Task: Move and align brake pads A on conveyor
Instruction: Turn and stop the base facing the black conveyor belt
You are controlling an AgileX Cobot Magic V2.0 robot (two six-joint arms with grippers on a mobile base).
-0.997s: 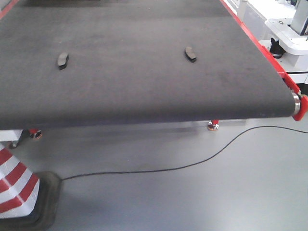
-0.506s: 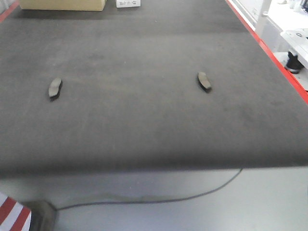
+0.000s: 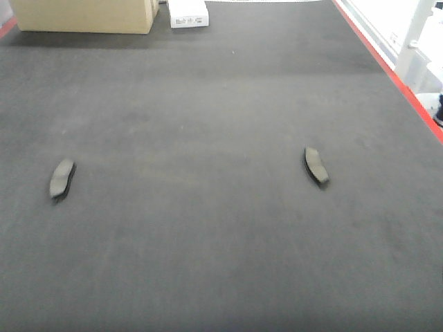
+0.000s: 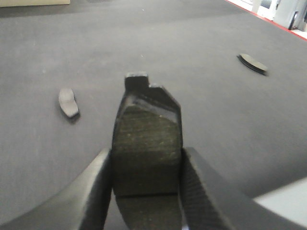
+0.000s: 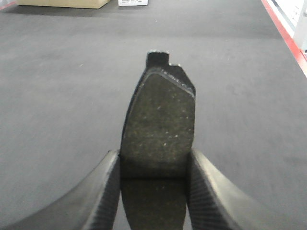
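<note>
Lying flat on the conveyor [image 3: 208, 104], two brake pads A sit well apart, one at 9 o'clock [image 3: 61, 178] and one at 3 o'clock [image 3: 316, 165], with a cardboard box [image 3: 83, 15] and a white box [image 3: 187, 12] at 12 o'clock. Each looks stiff, dense and non-fragile, best pinched across the narrow width on the plate edges. Left gripper [image 4: 146, 179] is clamped on a third pad [image 4: 146, 143], right gripper [image 5: 153, 184] on a fourth pad [image 5: 158, 120], jaws parted only pad-wide.
</note>
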